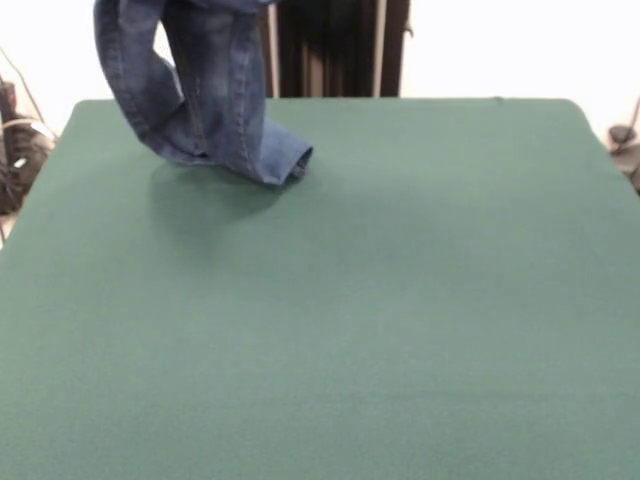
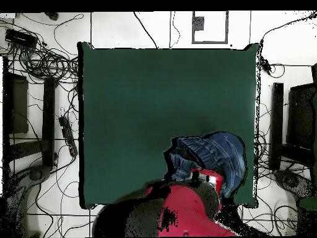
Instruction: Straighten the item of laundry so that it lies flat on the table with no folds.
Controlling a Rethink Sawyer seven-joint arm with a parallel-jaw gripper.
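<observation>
Jeans (image 1: 200, 90) hang in the air over the tabletop (image 1: 400, 300), lifted from above; their upper part runs off the top edge of the front view at about 11 o'clock. Two denim legs drop down side by side. One leg bends outward in a loop at the left. The other ends in a hem cuff low at the right of the bundle. The cuff sits at or just above the green cloth; contact cannot be told. A soft shadow lies on the cloth directly under the bundle.

Overhead view: the jeans (image 2: 213, 155) show as a bunched blue mound at about 5 o'clock on the tabletop (image 2: 136, 99), near its right edge and close to the edge nearest the robot. The red arm (image 2: 186, 211) comes in from 6 o'clock. Its end lies directly under the mound's lower margin, touching the denim.

The gripper itself is above the top edge of the front view, but shows at the mound's lower margin in the overhead view. It is closed on the jeans.
</observation>
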